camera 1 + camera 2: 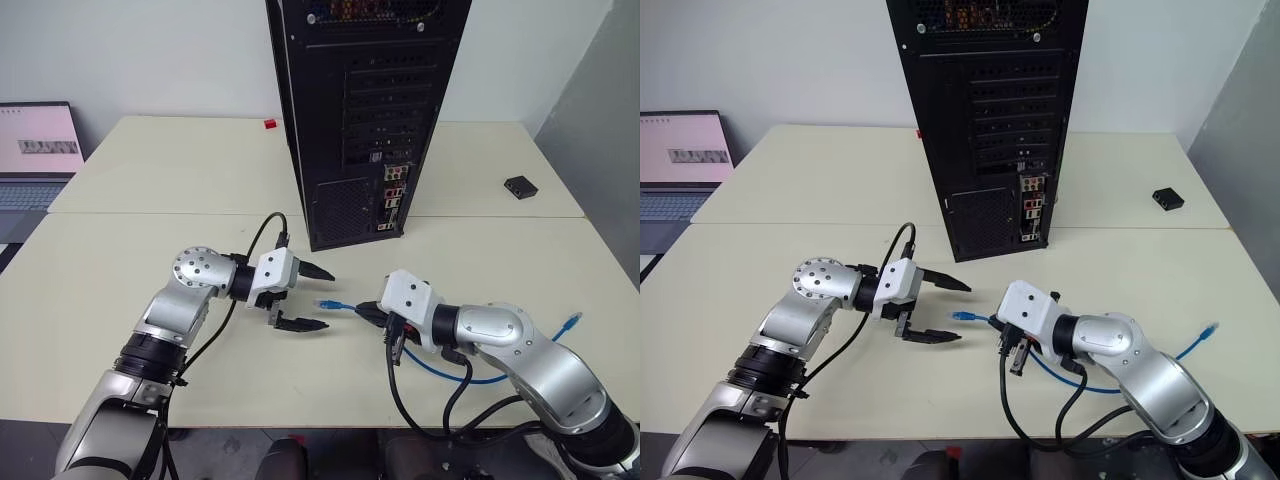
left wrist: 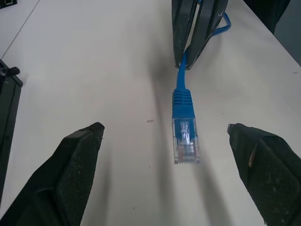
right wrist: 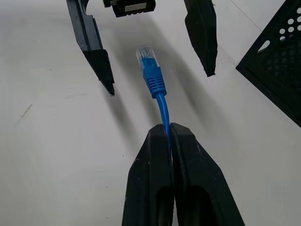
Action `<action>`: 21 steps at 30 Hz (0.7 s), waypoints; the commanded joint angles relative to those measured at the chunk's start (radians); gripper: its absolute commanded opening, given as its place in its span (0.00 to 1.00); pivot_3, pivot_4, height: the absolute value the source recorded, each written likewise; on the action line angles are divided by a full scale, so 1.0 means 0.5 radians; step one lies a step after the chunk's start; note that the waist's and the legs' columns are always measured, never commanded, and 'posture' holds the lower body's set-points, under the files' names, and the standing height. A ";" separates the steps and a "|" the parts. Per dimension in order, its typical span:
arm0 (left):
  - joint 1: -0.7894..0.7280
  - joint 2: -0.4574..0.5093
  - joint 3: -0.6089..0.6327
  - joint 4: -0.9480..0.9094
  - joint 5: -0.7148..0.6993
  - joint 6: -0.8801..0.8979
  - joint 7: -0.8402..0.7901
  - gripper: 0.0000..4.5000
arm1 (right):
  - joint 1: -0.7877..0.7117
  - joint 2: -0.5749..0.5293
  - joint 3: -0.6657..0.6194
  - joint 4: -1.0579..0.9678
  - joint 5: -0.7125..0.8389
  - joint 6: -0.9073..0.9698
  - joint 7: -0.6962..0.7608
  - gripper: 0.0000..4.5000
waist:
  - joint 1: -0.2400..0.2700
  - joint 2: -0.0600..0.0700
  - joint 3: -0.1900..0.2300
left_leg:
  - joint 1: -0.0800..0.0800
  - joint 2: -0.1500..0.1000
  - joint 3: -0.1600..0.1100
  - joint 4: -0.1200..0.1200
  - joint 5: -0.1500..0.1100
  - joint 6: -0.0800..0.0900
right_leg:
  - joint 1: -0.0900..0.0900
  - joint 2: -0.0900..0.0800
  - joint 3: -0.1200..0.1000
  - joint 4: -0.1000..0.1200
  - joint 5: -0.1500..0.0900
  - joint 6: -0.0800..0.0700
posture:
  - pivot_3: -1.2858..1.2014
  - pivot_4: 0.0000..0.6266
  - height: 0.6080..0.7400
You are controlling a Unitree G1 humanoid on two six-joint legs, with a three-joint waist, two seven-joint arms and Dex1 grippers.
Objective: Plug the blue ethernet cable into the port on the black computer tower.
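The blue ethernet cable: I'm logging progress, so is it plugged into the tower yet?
Not plugged in. The right gripper pinches the blue ethernet cable, its plug hanging free, short of the black computer tower.

We cannot pick out the port (image 1: 391, 205) among the tower's (image 1: 340, 110) tiny connectors. The tower's top and the laptop (image 1: 35, 150) run past the frame edge. The right arm hides the cable's (image 1: 340, 305) middle stretch.

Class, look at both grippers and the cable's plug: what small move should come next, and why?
Probably the left gripper should ease forward and close on the plug. The right gripper is shut on the blue ethernet cable just behind the plug, holding it out between the left's open fingers, with nothing gripping the plug itself.
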 commanded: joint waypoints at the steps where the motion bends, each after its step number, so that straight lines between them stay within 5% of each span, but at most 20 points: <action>1: -0.026 -0.007 0.038 -0.027 -0.023 -0.004 0.012 1.00 | -0.046 0.010 -0.024 -0.054 0.033 0.003 0.021 0.01 | 0.000 0.000 0.000 | 0.000 0.000 0.000 0.000 0.000 0.000 | 0.000 0.000 0.000 0.000 0.000 0.000 | 0.52 0.24 1.00; 4: -0.034 0.009 0.042 -0.022 -0.036 0.051 0.002 1.00 | -0.058 0.004 -0.039 -0.046 0.043 0.004 0.032 0.01 | 0.000 0.000 0.000 | 0.000 0.000 0.000 0.000 0.000 0.000 | 0.000 0.000 0.000 0.000 0.000 0.000 | 0.52 0.24 1.00; 7: -0.035 0.026 0.034 -0.026 -0.029 0.074 -0.014 0.89 | -0.063 0.004 -0.037 -0.045 0.045 0.008 0.032 0.00 | 0.000 0.000 0.000 | 0.000 0.000 0.000 0.000 0.000 0.000 | 0.000 0.000 0.000 0.000 0.000 0.000 | 0.52 0.24 1.00; 21: -0.047 0.035 0.033 -0.050 -0.041 0.149 -0.080 0.17 | -0.044 0.000 -0.003 -0.046 0.035 -0.007 0.015 0.00 | 0.000 0.000 0.000 | 0.000 0.000 -0.001 0.000 0.000 0.000 | 0.000 0.000 -0.001 0.000 0.000 0.000 | 0.52 0.24 1.00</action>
